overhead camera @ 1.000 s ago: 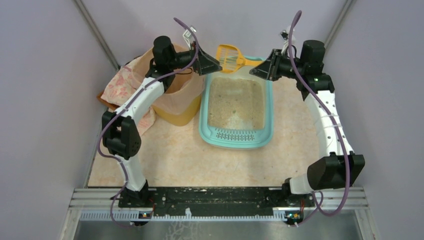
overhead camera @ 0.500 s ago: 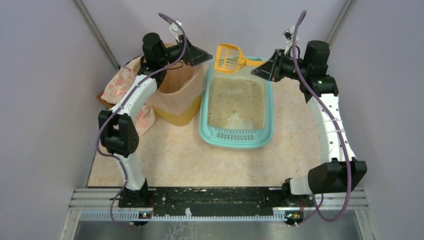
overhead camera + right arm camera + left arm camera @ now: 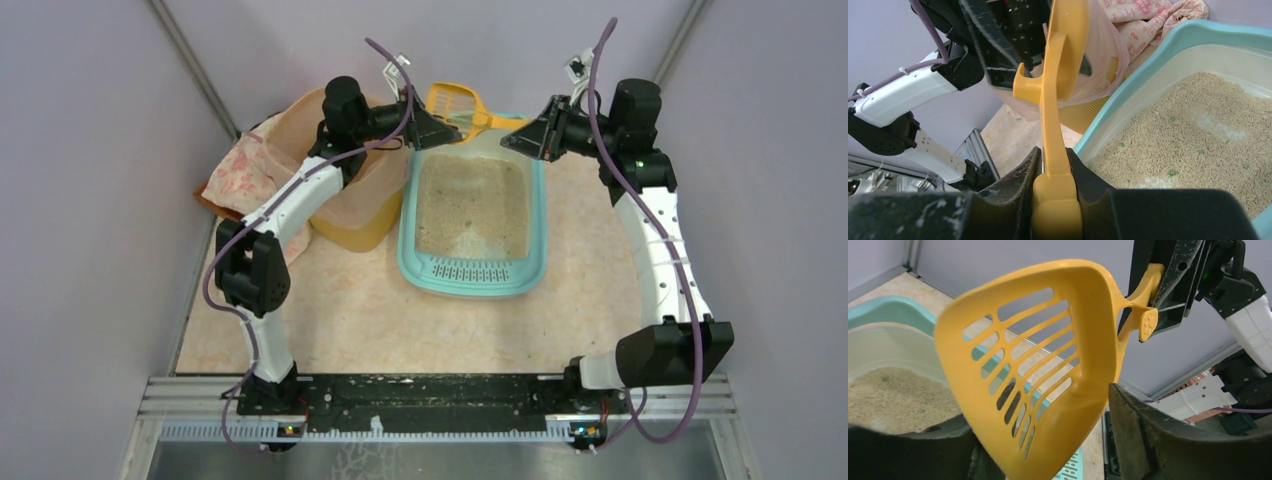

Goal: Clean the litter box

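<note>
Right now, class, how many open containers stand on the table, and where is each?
2. The teal litter box lies centrally; the yellow bin stands beside it, to its left in the overhead view. Others may be hidden.

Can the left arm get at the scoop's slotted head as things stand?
Probably yes: the left gripper stands open with the scoop head between its jaws, nothing blocking; the right gripper grips only the handle.

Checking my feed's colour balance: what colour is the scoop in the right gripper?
Yellow-orange; the scoop shows best in the left wrist view.
</note>
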Controlling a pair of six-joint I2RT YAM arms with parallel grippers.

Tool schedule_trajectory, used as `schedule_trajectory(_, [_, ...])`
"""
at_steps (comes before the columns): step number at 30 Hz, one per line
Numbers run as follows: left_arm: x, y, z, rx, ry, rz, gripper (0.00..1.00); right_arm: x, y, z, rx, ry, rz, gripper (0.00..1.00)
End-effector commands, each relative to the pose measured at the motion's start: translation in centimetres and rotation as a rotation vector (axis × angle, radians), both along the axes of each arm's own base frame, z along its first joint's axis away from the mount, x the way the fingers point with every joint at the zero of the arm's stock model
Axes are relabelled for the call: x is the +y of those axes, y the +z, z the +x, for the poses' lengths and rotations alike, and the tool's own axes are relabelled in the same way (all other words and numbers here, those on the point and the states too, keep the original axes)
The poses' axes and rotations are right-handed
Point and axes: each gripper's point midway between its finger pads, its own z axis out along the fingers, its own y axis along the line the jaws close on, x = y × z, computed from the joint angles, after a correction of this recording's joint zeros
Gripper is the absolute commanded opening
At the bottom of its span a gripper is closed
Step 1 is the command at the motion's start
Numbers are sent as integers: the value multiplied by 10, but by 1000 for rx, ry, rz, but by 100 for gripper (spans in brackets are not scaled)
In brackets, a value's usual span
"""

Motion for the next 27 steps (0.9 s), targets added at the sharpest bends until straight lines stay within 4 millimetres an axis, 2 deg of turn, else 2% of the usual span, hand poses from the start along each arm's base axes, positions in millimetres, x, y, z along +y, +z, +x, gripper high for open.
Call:
schedule_trajectory(1, [-10,-4,-7,-13,-44,-9,54,2,19,-3,-79,27,12,0])
schedule_trajectory(3, [-10,-2,-7,-9,-43,-14,25,3,16,-3,-72,30,13,0])
schedule_trajectory(6, [-11,-2,-5,-14,-36,-10,1,3,13,-4,-66,30,7,0])
schedule_trajectory(16, [-8,4,-4,-20,-26,-21,0,1,9,0,-59,9,-3,0])
schedule_trajectory(18, [-6,6,-2,-5,-14,-31,0,-2,11,3,-74,-17,-9,22])
schedule_trajectory(19, [-5,6,-1,0,-9,-35,0,-2,12,3,-81,-20,-9,39])
schedule_trajectory(20, [-4,6,1,5,-4,-38,0,-2,14,3,-88,-19,-8,43])
schedule_trajectory(27, [1,9,9,69,39,-85,0,2,28,3,-152,0,42,41])
